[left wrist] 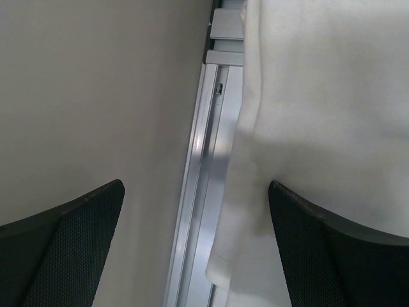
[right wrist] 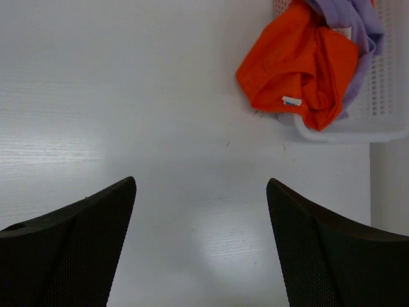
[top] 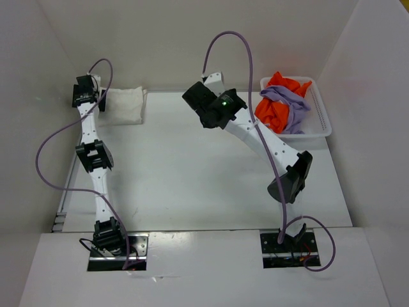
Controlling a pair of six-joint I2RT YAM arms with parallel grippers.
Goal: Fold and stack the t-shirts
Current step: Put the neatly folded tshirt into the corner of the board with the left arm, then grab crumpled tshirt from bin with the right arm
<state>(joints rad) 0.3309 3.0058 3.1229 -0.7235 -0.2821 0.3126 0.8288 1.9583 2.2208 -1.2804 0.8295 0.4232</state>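
**A:** Where does everything lie?

**B:** On the table [top: 192,173], the white basket [top: 324,125] holds two crumpled shirts. The orange t-shirt [top: 273,114] spills over its rim and the purple t-shirt [top: 291,101] lies on top. A folded white t-shirt [top: 124,105] rests well apart from the basket, straight across the table's far edge.

**A:** And the arms?

**B:** The left gripper [left wrist: 195,185] hovers at that white shirt's edge, jaws spread and empty. The right gripper [right wrist: 201,182] hangs near the basket on its open-table side, also spread and empty.

**A:** Which step, then?

**B:** I'd say fetching the next shirt. The right gripper must reach the basket, pinch the orange overhang and draw it onto bare table.
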